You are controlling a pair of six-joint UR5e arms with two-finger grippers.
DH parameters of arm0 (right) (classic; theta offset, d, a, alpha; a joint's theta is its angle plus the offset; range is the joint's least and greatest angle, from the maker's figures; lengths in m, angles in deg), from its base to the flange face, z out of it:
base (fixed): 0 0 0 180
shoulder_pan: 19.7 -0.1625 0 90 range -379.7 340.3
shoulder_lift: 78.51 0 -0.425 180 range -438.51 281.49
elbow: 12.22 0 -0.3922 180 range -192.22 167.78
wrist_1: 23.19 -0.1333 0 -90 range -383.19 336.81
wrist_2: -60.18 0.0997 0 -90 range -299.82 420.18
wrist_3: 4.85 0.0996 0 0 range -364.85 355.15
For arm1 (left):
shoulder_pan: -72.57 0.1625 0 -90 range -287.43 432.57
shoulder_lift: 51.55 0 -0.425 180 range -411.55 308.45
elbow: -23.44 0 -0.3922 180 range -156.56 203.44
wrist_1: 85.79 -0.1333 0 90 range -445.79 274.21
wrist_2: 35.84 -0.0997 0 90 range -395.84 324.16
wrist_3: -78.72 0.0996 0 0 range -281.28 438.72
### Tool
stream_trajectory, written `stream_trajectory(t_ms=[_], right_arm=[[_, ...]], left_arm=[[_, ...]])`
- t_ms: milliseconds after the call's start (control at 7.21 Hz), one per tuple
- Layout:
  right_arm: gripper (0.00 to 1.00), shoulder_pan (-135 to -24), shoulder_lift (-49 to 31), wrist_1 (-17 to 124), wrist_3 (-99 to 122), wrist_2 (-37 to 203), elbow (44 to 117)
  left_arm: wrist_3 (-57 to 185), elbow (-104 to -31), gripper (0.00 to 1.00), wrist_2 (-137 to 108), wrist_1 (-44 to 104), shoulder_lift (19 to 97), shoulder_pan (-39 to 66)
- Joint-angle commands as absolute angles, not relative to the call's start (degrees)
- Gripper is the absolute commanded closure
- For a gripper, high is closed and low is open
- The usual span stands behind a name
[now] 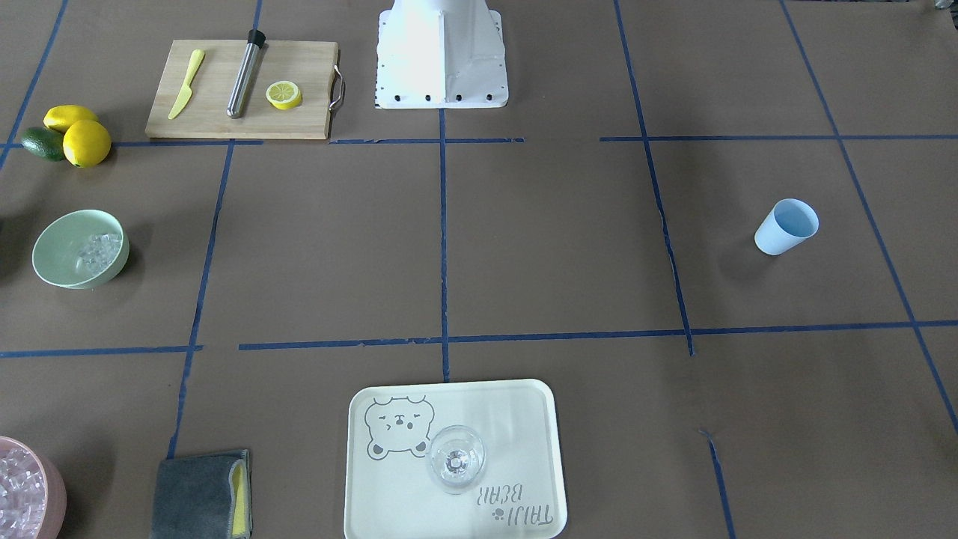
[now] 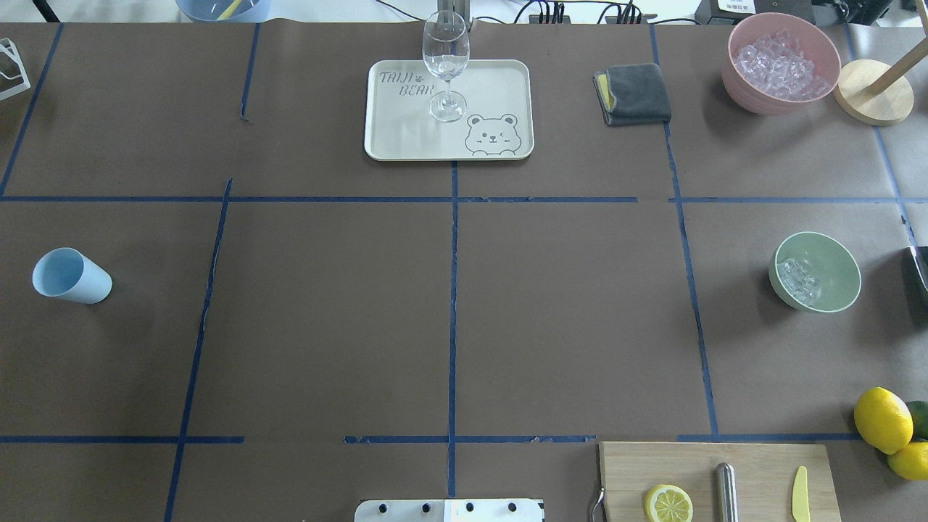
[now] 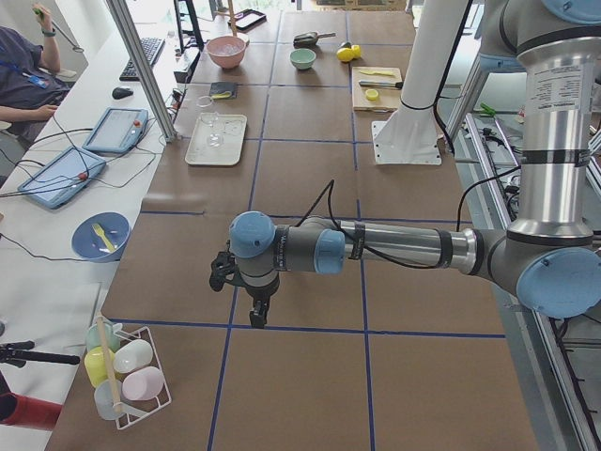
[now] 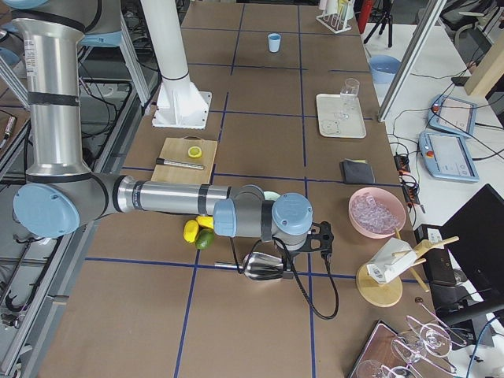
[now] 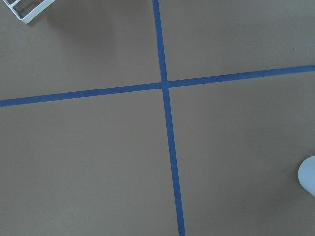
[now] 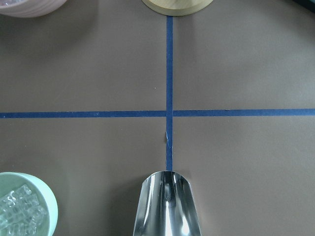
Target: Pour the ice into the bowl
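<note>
Ice [image 2: 797, 281] heaped against one side of the mint-green bowl [image 2: 841, 250], upright on the desk [image 2: 449, 319] at the robot's right, between the pink tub [image 2: 739, 87] of more cubes and the lemons [image 2: 882, 419]. Right end effector [image 4: 283, 264] low over the desk just beside that bowl, with a steel scoop [image 6: 170, 206] jutting forward in the wrist view — apart or clamped, impossible to tell. Left end effector [image 3: 256, 318] pointing down above a crossing of blue tape lines [image 5: 165, 84] at the desk's other end — fingers' state likewise impossible to tell
</note>
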State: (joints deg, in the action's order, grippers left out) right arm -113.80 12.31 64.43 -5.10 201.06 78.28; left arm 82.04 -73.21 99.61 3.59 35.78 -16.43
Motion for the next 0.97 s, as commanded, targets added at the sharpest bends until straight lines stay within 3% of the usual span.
stream_trajectory(t_ms=[0,832], right_arm=[[0.00,-113.8,12.4,64.4,-5.0,201.0,78.3],[0.00,-113.7,12.5,64.4,-5.1,198.5,78.6]], left_arm=[[82.0,-73.1,0.00,99.6,3.6,36.1,-16.6],[82.1,-73.1,0.00,99.7,3.6,36.3,-16.6]])
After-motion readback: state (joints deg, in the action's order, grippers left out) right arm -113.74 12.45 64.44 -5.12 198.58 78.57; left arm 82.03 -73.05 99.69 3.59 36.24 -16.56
